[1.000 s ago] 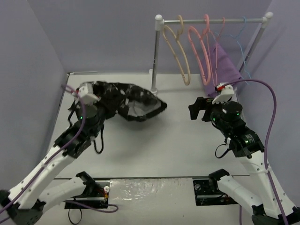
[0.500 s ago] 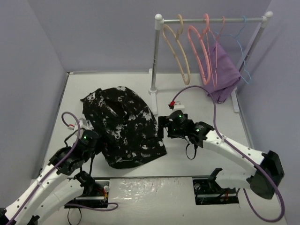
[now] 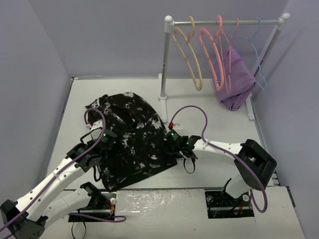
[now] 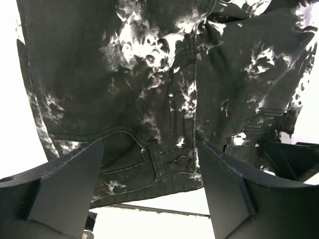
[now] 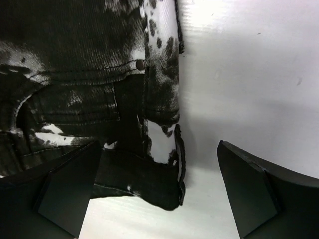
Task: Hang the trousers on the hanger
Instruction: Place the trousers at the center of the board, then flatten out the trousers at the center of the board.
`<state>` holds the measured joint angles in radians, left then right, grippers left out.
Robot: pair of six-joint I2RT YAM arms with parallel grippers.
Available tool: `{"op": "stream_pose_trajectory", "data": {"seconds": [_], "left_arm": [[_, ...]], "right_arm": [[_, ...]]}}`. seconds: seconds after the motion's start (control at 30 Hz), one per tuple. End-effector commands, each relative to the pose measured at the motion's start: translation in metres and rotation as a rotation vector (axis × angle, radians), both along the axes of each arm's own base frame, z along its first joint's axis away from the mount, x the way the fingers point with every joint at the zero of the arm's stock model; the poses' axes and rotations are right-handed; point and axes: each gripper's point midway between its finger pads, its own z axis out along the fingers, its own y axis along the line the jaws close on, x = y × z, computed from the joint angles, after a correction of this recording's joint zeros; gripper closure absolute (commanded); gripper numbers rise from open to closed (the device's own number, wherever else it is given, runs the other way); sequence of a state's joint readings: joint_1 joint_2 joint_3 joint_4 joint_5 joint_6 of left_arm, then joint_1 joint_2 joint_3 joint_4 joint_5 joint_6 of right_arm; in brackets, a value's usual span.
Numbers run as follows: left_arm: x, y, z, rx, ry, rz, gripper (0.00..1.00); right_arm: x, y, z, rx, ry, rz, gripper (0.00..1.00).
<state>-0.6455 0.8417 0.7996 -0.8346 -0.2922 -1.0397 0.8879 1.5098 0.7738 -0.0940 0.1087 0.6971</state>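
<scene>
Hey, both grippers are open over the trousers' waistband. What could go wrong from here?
1. The right gripper straddles the side edge of the trousers, with one finger over bare table. Closing might pinch only the edge, which could slip out.
2. The hanger hangs close beside the pink hanger on the rail, so fetching it may snag the neighbour.

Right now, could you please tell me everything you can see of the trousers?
The trousers are black, denim-looking fabric with white speckled blotches. They lie rumpled on the white table, between the two arms. The left wrist view shows the waistband with a button and a belt loop. The open left pincer stands over the waistband, and the open right pincer is at a side edge. Neither grips them.
</scene>
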Motion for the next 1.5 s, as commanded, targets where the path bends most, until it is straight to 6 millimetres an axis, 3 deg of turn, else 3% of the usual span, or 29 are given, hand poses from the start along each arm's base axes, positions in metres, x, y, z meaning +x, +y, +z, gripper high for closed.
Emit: {"op": "stream_pose_trajectory", "data": {"seconds": [0.0, 0.1, 0.17, 0.23, 0.3, 0.37, 0.4, 0.43, 0.6, 0.63, 0.7, 0.73, 0.83, 0.97, 1.07, 1.13, 1.23, 1.47], "left_arm": [[0.013, -0.004, 0.020, 0.000, -0.069, -0.035, 0.27], [0.019, -0.007, 0.022, 0.020, -0.072, -0.055, 0.27], [0.022, -0.008, 0.021, 0.040, -0.066, -0.071, 0.27], [0.027, -0.010, 0.024, 0.052, -0.070, -0.085, 0.27], [0.032, -0.012, 0.026, 0.056, -0.076, -0.095, 0.28], [0.036, -0.014, 0.029, 0.071, -0.080, -0.122, 0.28], [0.037, -0.015, 0.031, 0.074, -0.085, -0.129, 0.28], [0.039, -0.017, 0.032, 0.076, -0.087, -0.143, 0.29], [0.045, -0.028, 0.033, 0.076, -0.087, -0.207, 0.33], [0.046, -0.030, 0.032, 0.074, -0.086, -0.217, 0.33], [0.049, -0.040, 0.031, 0.054, -0.077, -0.250, 0.34], [0.050, -0.043, 0.028, 0.047, -0.067, -0.264, 0.34], [0.054, -0.053, 0.027, 0.034, -0.055, -0.299, 0.35], [0.062, -0.061, 0.028, 0.030, -0.057, -0.316, 0.35], [0.068, -0.067, 0.031, 0.025, -0.072, -0.329, 0.34], [0.071, -0.068, 0.032, 0.030, -0.072, -0.337, 0.35], [0.074, -0.069, 0.031, 0.043, -0.070, -0.346, 0.34], [0.083, -0.066, 0.028, 0.057, -0.062, -0.351, 0.35]], "right_arm": [[-0.007, 0.012, -0.004, 0.022, -0.006, 0.006, 0.00], [-0.015, 0.011, -0.010, 0.005, 0.008, 0.017, 0.00], [-0.018, 0.005, -0.016, -0.023, 0.021, 0.008, 0.10], [-0.018, -0.004, -0.019, -0.060, 0.024, -0.008, 0.41], [-0.013, -0.017, -0.018, -0.108, 0.016, -0.034, 0.62], [-0.002, -0.041, -0.008, -0.182, 0.007, -0.071, 0.92], [0.005, -0.053, -0.002, -0.208, -0.001, -0.096, 0.99], [0.017, -0.070, 0.008, -0.233, -0.021, -0.137, 1.00], [0.078, -0.170, 0.062, -0.286, -0.106, -0.411, 1.00], [0.082, -0.187, 0.064, -0.283, -0.102, -0.469, 1.00], [0.101, -0.220, 0.079, -0.265, -0.114, -0.572, 0.73], [0.107, -0.225, 0.085, -0.257, -0.128, -0.590, 0.51], [0.117, -0.205, 0.098, -0.167, -0.146, -0.545, 0.21], [0.095, -0.170, 0.091, -0.077, -0.127, -0.529, 0.01], [0.071, -0.159, 0.073, -0.042, -0.091, -0.566, 0.00], [0.050, -0.160, 0.051, -0.041, -0.048, -0.618, 0.00], [0.037, -0.164, 0.036, -0.037, -0.031, -0.654, 0.00], [0.033, -0.148, 0.005, -0.013, 0.046, -0.599, 0.06]]}}
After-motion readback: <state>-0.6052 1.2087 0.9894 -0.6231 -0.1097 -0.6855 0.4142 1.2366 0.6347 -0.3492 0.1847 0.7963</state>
